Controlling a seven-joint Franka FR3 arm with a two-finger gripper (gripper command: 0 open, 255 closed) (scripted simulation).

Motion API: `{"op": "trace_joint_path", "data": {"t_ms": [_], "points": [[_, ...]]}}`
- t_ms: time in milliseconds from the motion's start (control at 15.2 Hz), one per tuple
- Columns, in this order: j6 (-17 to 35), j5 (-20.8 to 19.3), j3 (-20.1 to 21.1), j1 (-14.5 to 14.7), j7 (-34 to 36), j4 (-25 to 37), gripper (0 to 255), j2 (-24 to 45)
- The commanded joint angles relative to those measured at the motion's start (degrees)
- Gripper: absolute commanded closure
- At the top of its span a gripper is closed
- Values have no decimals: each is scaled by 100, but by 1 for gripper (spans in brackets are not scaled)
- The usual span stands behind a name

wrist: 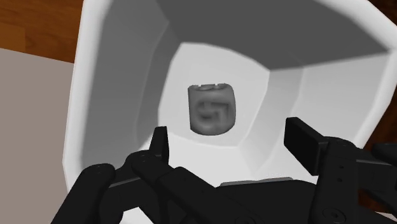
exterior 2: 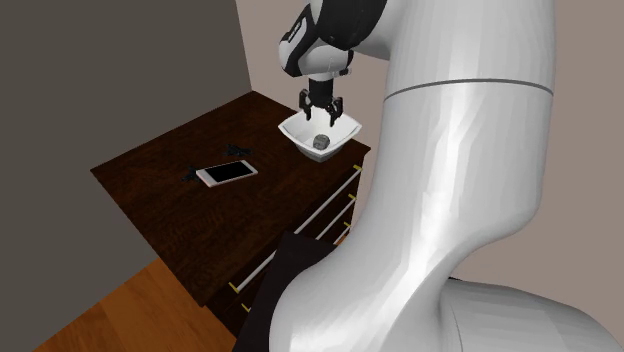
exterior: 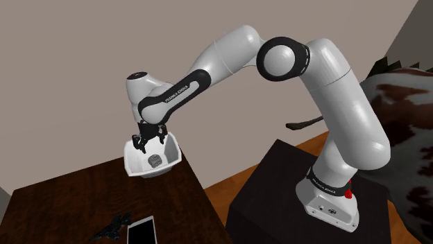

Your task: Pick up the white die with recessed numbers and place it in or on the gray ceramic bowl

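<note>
Resting in angular white bowl (wrist: 114, 83), rounded grey die (wrist: 213, 109), black fingers (wrist: 304, 145) spread apart above, empty

die (wrist: 212, 109): grey, rounded cube, recessed mark on top face; lies at btm centre of bowl.
bowl (wrist: 114, 76): white, squarish, faceted walls, upright, at dresser (exterior 2: 170, 195) top's corner.

Bowl (wrist: 83, 95) walls hem die (wrist: 213, 109) all round, open frm above; phone (exterior 2: 227, 173) lies well apart on tbl (exterior 2: 150, 205).
</note>
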Motion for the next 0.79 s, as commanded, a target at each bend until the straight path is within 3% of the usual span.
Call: {"op": "trace_joint_path", "data": {"t_ms": [0,396,726], "points": [[0,0,0,0,0,0,0,0],[-471,117,97,-53,-64,59,0,-417],[-471,117,97,-53,-64,59,0,-417]]}}
